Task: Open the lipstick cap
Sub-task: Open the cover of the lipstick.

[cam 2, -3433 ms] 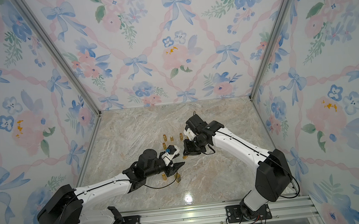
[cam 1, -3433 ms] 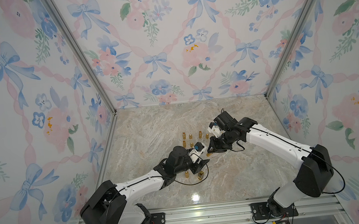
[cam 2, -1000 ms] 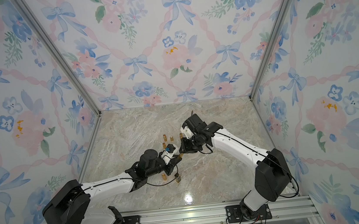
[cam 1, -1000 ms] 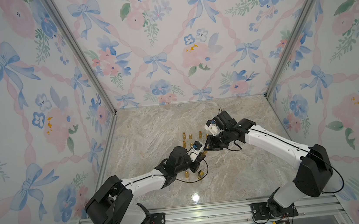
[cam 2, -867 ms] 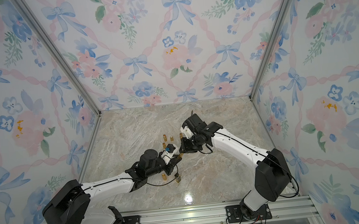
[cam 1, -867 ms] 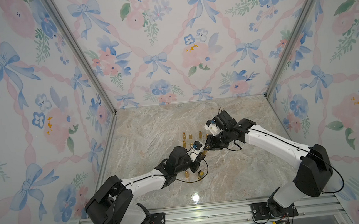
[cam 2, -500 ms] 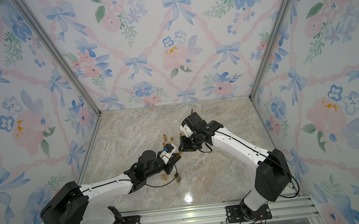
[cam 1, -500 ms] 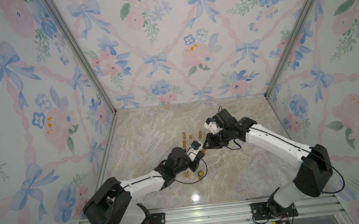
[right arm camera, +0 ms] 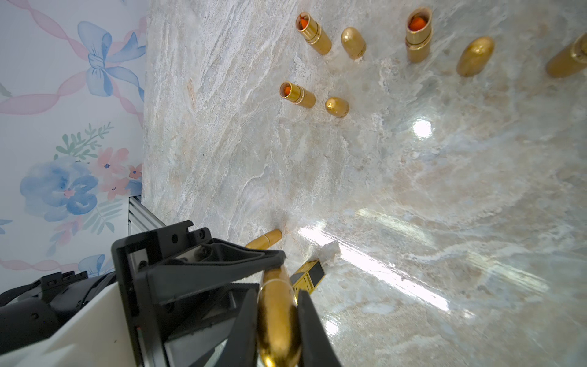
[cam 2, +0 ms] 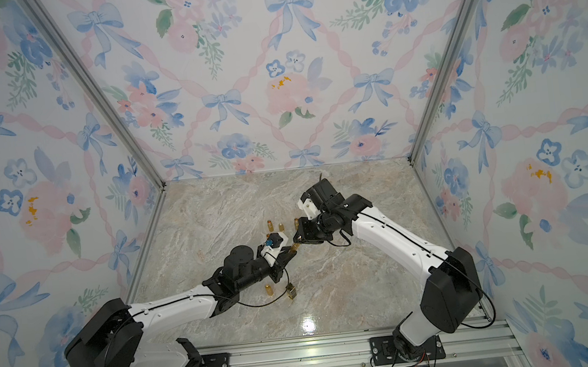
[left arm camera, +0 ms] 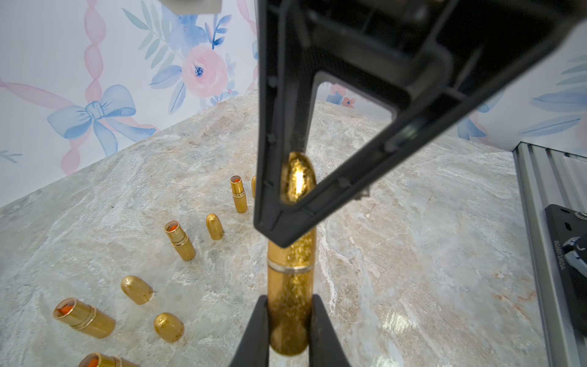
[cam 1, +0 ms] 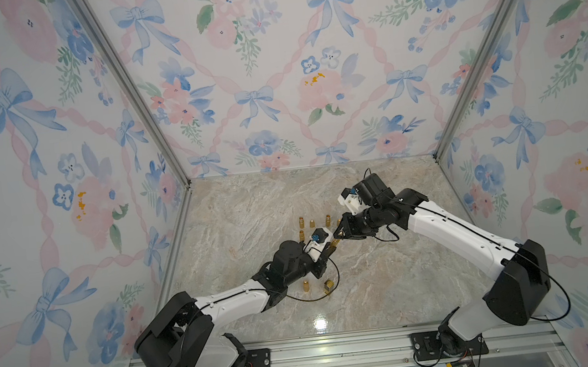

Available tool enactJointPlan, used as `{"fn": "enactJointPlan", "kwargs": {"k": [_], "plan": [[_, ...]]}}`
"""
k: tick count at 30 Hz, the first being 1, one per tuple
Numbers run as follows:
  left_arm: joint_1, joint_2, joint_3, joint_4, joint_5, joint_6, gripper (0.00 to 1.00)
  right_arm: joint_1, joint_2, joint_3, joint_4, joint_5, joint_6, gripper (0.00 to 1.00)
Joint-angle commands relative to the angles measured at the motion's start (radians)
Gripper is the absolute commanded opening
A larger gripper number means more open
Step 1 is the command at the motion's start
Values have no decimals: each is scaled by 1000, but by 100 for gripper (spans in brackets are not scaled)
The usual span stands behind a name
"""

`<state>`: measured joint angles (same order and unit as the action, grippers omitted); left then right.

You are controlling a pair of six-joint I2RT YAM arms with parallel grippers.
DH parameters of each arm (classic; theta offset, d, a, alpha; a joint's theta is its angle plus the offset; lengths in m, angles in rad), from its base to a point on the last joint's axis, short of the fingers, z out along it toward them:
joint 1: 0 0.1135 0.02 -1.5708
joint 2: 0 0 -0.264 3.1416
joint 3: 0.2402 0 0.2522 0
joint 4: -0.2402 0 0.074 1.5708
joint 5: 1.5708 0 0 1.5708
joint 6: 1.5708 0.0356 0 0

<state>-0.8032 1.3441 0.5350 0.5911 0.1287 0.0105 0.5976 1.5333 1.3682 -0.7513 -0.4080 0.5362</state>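
The lipstick (left arm camera: 290, 286) was held in the air above the tabletop (cam 1: 387, 275), between the two arms. It was grasped at its lower end by the clenched left gripper (left arm camera: 290, 321), and its cap (left arm camera: 297, 178), not yet off, was clamped by the right gripper (right arm camera: 277, 321). Opened lipsticks (right arm camera: 313, 33) and loose caps (right arm camera: 353, 43) stood on the tabletop nearby.

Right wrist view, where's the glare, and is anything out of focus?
Right wrist view: glare streaks across the marble table, and the held lipstick is soft, close to the lens. Left wrist view: its glitter reads soft. Both top views: one glare patch near the table's front edge.
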Motion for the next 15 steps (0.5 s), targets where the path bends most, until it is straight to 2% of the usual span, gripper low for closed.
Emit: {"fn": "enactJointPlan", "kwargs": {"k": [1, 8, 15], "plan": [[37, -1, -24, -134, -141, 4, 0, -55, -66, 37, -87, 33, 20, 17], [41, 3, -20, -138, -131, 1, 0, -76, -81, 20, -66, 8, 45, 17], [42, -17, -28, -142, -132, 9, 0, -94, -94, 3, -75, 41, 36, 17]]}}
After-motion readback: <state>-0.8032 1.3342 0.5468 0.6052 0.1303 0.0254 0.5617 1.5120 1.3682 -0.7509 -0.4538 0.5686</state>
